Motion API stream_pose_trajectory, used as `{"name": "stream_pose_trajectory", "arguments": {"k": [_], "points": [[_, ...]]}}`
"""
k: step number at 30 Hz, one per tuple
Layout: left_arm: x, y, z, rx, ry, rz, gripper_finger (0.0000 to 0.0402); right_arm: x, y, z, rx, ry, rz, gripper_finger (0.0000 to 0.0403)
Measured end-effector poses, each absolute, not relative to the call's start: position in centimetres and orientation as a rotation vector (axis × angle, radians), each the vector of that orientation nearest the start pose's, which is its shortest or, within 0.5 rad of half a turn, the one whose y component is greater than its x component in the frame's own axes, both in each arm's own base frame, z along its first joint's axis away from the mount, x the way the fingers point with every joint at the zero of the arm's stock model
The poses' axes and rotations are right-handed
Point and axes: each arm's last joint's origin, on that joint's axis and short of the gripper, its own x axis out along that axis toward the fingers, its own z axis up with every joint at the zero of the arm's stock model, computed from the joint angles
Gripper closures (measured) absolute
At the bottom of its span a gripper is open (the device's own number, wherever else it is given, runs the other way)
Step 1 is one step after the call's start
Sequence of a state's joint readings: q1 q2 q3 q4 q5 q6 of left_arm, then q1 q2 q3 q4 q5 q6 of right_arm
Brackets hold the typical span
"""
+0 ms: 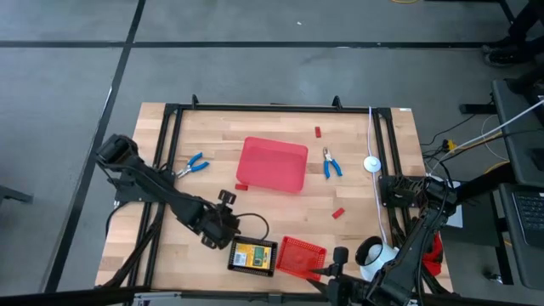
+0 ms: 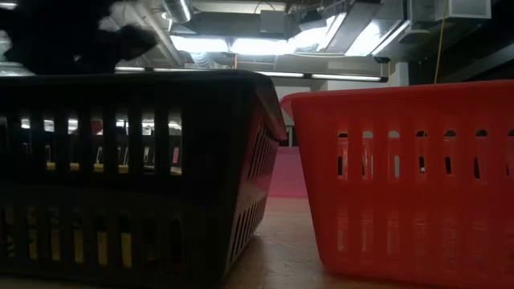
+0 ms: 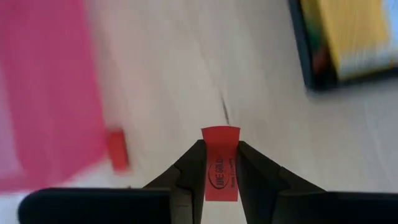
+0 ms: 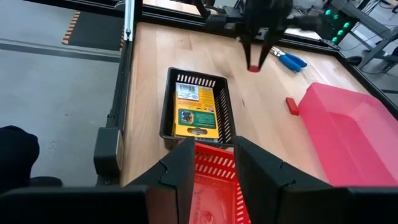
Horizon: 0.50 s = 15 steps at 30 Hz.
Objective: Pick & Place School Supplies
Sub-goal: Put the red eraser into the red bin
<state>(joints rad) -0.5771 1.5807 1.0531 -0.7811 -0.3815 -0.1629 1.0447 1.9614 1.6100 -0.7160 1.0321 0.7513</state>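
Note:
My left gripper (image 1: 223,219) hangs over the table's near left part, shut on a small red block (image 3: 221,163); the right wrist view shows this gripper (image 4: 256,59) with the block (image 4: 254,67) at its tips. Another red block (image 3: 117,149) lies beside the large red tray (image 1: 272,164). Two more red blocks (image 1: 319,132) (image 1: 337,212) lie on the wood. Blue-handled pliers lie left (image 1: 194,165) and right (image 1: 331,163) of the tray. A yellow-and-green box (image 4: 194,112) lies in the black tray (image 1: 272,257). My right gripper (image 4: 214,149) stands open over the red mesh basket (image 1: 302,255). My left gripper pinches the red block by its two long sides (image 3: 211,171) between its two fingers. The fingers slant steeply down from above and lie along the block, whose free end (image 3: 221,134) sticks out past the tips. The block is lifted clear of the table.
The black tray (image 2: 120,177) and the red basket (image 2: 401,177) stand side by side at the near edge. A black frame rail (image 1: 272,108) runs around the table, with a white cable (image 1: 371,136) and a white cup (image 1: 371,252) at the right.

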Motion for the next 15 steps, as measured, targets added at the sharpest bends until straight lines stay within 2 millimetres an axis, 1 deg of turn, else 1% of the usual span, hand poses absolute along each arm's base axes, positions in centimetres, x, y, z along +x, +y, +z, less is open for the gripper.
{"name": "stream_pose_trajectory", "arguments": {"k": [4,7,11,15], "points": [[25.8,-14.6,22.6,0.425,0.979,-0.085,0.0331,22.7,34.2,24.6,-0.182,0.499,-0.192,0.0289],[26.8,-14.2,23.6,0.405,0.870,-0.099,0.0331,22.3,34.0,24.5,-0.175,0.511,-0.207,0.0289],[28.4,-14.1,24.8,0.378,0.705,-0.157,0.0331,21.8,33.9,24.3,-0.158,0.522,-0.223,0.0289],[30.4,-13.9,25.3,0.324,0.557,-0.229,0.0331,21.3,34.1,24.3,-0.140,0.523,-0.223,0.0289]]}}
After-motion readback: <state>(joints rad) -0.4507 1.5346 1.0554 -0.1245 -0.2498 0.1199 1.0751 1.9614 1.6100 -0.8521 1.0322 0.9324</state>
